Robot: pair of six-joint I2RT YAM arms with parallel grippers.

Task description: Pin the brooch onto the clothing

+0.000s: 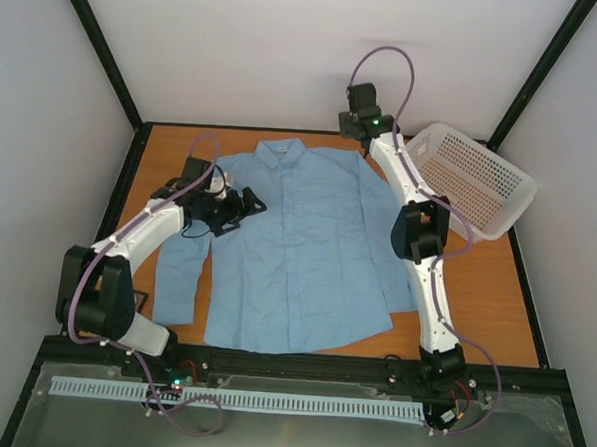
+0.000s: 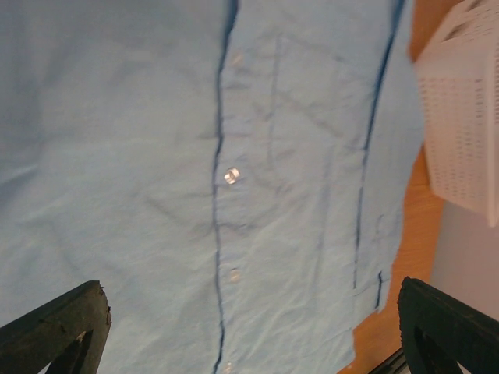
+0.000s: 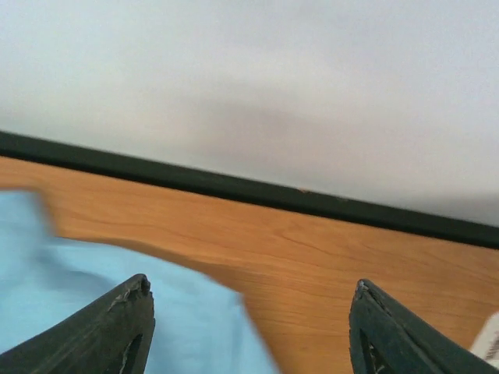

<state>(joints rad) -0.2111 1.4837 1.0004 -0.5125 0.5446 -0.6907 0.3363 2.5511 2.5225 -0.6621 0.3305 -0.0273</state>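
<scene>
The clothing (image 1: pixel 297 243) is a light blue button-up shirt lying flat and face up on the wooden table, collar toward the back wall. My left gripper (image 1: pixel 243 209) hovers over the shirt's chest on the left side, wide open and empty. In its wrist view (image 2: pixel 253 312) the button placket (image 2: pixel 218 195) and chest pocket (image 2: pixel 320 156) lie below the spread fingers. My right gripper (image 1: pixel 350 126) is at the shirt's far right shoulder, near the back edge. It is open (image 3: pixel 251 290) with nothing between the fingers, above the shirt's edge (image 3: pixel 78 312) and bare wood. The brooch is out of view.
A white perforated basket (image 1: pixel 471 177) stands tilted at the back right, also showing at the right edge of the left wrist view (image 2: pixel 460 117). A black frame rail (image 3: pixel 234 187) runs along the back of the table (image 1: pixel 485 293) under the white wall.
</scene>
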